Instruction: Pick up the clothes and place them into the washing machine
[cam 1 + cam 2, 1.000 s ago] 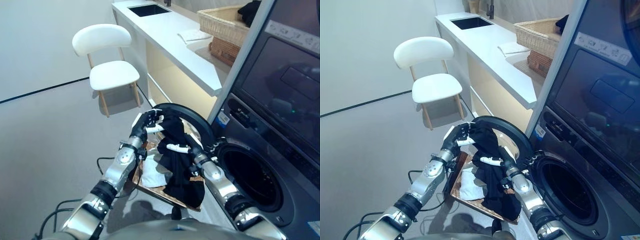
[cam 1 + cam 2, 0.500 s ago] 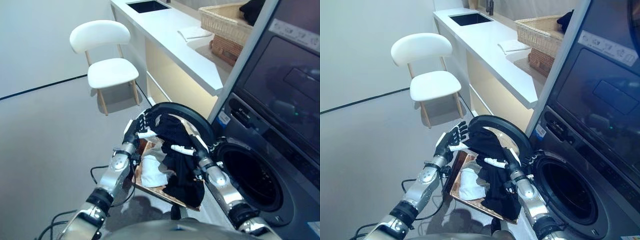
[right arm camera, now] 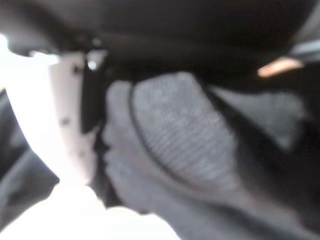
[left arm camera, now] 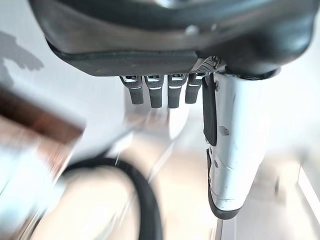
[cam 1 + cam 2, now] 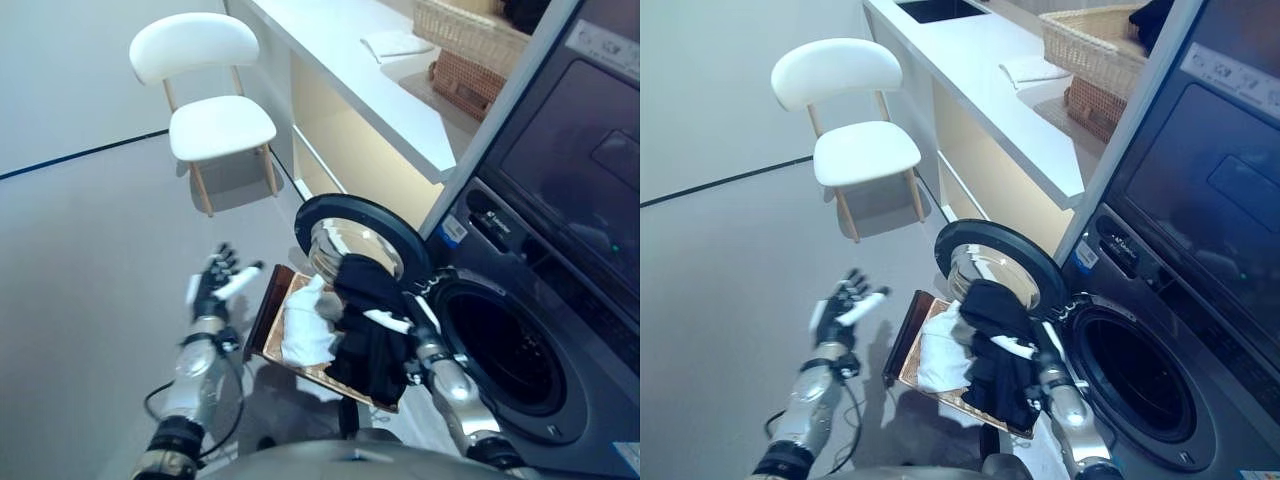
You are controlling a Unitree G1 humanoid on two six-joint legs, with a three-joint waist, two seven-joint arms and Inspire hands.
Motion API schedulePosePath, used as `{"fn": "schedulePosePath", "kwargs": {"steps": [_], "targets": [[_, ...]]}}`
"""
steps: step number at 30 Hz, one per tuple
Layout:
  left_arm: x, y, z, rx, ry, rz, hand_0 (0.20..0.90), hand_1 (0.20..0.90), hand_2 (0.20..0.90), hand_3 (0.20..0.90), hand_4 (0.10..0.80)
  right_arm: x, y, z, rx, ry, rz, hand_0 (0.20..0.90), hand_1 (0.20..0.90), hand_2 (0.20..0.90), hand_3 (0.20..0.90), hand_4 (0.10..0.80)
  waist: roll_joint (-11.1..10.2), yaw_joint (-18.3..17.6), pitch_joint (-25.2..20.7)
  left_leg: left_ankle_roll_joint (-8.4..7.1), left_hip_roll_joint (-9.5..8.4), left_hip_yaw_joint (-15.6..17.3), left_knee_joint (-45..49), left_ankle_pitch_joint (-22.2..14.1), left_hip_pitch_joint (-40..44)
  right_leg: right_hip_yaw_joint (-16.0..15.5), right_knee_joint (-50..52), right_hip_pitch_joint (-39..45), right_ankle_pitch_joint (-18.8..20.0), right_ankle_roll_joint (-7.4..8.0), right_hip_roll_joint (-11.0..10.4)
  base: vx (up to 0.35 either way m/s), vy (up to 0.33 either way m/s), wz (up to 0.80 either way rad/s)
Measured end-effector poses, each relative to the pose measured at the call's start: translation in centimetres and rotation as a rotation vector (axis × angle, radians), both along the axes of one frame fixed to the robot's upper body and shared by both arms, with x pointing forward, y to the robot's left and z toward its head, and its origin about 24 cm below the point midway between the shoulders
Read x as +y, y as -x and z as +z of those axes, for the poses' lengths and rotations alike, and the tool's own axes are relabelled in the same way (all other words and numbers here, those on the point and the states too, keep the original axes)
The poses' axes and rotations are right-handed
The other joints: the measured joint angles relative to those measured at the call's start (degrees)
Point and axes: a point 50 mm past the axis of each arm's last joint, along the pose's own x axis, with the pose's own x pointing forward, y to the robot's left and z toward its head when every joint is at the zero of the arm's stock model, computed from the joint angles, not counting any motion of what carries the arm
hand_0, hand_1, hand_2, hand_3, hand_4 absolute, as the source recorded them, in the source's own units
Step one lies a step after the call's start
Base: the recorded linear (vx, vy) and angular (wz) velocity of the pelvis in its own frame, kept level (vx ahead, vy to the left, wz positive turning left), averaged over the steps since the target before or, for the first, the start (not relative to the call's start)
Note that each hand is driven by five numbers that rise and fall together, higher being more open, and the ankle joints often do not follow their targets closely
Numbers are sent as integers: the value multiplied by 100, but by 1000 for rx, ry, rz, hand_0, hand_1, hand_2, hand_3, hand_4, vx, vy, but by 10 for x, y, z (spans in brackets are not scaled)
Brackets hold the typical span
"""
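A black garment [image 5: 368, 325] hangs bunched over the brown tray [image 5: 262, 316], with my right hand [image 5: 396, 322] shut on it; its dark knit [image 3: 190, 150] fills the right wrist view. A white cloth [image 5: 305, 333] lies on the tray to the garment's left. My left hand [image 5: 212, 287] is out to the left over the floor, open and empty, well apart from the clothes. The washing machine's round door [image 5: 352, 240] stands open just behind the garment, and the dark drum opening [image 5: 497, 360] is to the right.
A white chair [image 5: 206, 110] stands on the grey floor at the back left. A white counter [image 5: 372, 80] runs along the back, bearing a folded white cloth [image 5: 397, 43] and wicker baskets [image 5: 1102, 45]. A dark appliance [image 5: 580, 170] sits above the washer.
My left hand let go of the black garment and swung out left, fingers spread. My right hand kept hold and shifted the garment a little toward the drum. The camera shifted too.
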Motion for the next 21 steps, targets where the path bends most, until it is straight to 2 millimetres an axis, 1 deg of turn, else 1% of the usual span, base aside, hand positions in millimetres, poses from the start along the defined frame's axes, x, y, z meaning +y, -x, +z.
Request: {"fn": "schedulePosePath", "kwargs": {"steps": [2, 4, 7, 10, 11, 12, 13, 14, 16, 17, 18, 19, 20, 21], "targets": [[11, 7, -1, 2, -7, 44, 900, 900, 900, 900, 800, -13, 10, -4, 26, -3, -85, 200, 200, 200, 200, 300, 27, -3, 9, 9, -3, 0, 1, -8, -1, -1, -1, -2, 0, -1, -3, -33, 19, 6], [15, 12, -3, 10, -3, 63, 900, 900, 900, 900, 800, -21, 19, -10, 50, -23, -150, 200, 200, 200, 200, 300, 46, -5, 21, 15, -11, -2, 1, -12, -7, -3, 14, -5, 0, 0, -12, -42, 29, 5], [7, 12, -6, 13, 22, 49, 900, 900, 900, 900, 800, -21, 23, -15, 74, -43, -175, 200, 200, 200, 200, 300, 87, -6, 46, 16, -13, -1, -1, -14, -10, -6, 1, -8, -1, 11, -17, -60, 33, -1], [-1, 11, -7, 7, 38, 32, 900, 900, 900, 900, 800, -20, 27, -20, 91, -55, -193, 200, 200, 200, 200, 300, 170, -13, 41, 13, -47, 6, -2, 13, -162, 27, 12, -177, 7, 56, -40, -157, 53, -10], [-3, 10, -7, 5, 40, 23, 900, 900, 900, 900, 800, -20, 26, -20, 90, -57, -202, 200, 200, 200, 200, 300, 229, -10, 97, 29, -61, 17, -1, 47, -232, 25, 15, -235, 39, 69, -59, -218, 63, -16], [-5, 11, -9, 7, 49, 24, 900, 900, 900, 900, 800, -22, 28, -21, 97, -58, -219, 200, 200, 200, 200, 300, 276, -19, 108, 35, -104, 20, 1, 64, -311, 63, 19, -338, 133, 12, -71, -218, 63, -17], [-5, 11, -8, 3, 54, 29, 900, 900, 900, 900, 800, -22, 27, -21, 95, -63, -227, 200, 200, 200, 200, 300, 289, -8, 115, 45, -108, 42, -2, 70, -379, 103, 19, -416, 155, 26, -79, -185, 56, -21], [-4, 10, -7, -6, 61, 39, 900, 900, 900, 900, 800, -22, 22, -21, 92, -76, -240, 200, 200, 200, 200, 300, 308, -11, 178, 59, -137, 151, 0, 89, -508, 164, 19, -585, 163, 84, -102, -149, 45, -18], [-4, 8, -5, -26, 76, 48, 900, 900, 900, 900, 800, -23, 19, -21, 79, -107, -277, 200, 200, 200, 200, 300, 320, -19, 339, 80, -192, 213, 0, 147, -621, 248, 20, -739, 274, 57, -133, -156, 53, -16], [-5, 6, -4, -33, 81, 50, 900, 900, 900, 900, 800, -23, 16, -21, 76, -123, -297, 200, 200, 200, 200, 300, 326, -18, 448, 92, -216, 289, 1, 157, -680, 290, 21, -819, 278, 108, -155, -174, 72, -14], [-5, 5, -3, -39, 87, 53, 900, 900, 900, 900, 800, -24, 15, -21, 73, -136, -313, 200, 200, 200, 200, 300, 332, -15, 494, 100, -237, 297, 1, 173, -718, 316, 23, -879, 303, 106, -169, -231, 98, -16], [-5, 2, 0, -60, 93, 56, 900, 900, 900, 900, 800, -25, 8, -18, 52, -153, -344, 200, 200, 200, 200, 300, 339, -17, 595, 122, -285, 315, 2, 201, -850, 379, 63, -1042, 355, 97, -193, -153, 59, -7], [-6, -3, 5, -90, 97, 56, 900, 900, 900, 900, 800, -28, -1, -15, 25, -170, -376, 200, 200, 200, 200, 300, 353, -31, 705, 151, -326, 369, 3, 228, -1009, 412, 81, -1229, 382, 149, -240, -126, 51, -4], [-7, -6, 7, -100, 103, 55, 900, 900, 900, 900, 800, -29, -3, -13, 15, -179, -393, 200, 200, 200, 200, 300, 357, -22, 745, 163, -343, 404, 4, 247, -1073, 409, 78, -1304, 407, 162, -264, -77, 29, -2]]}}
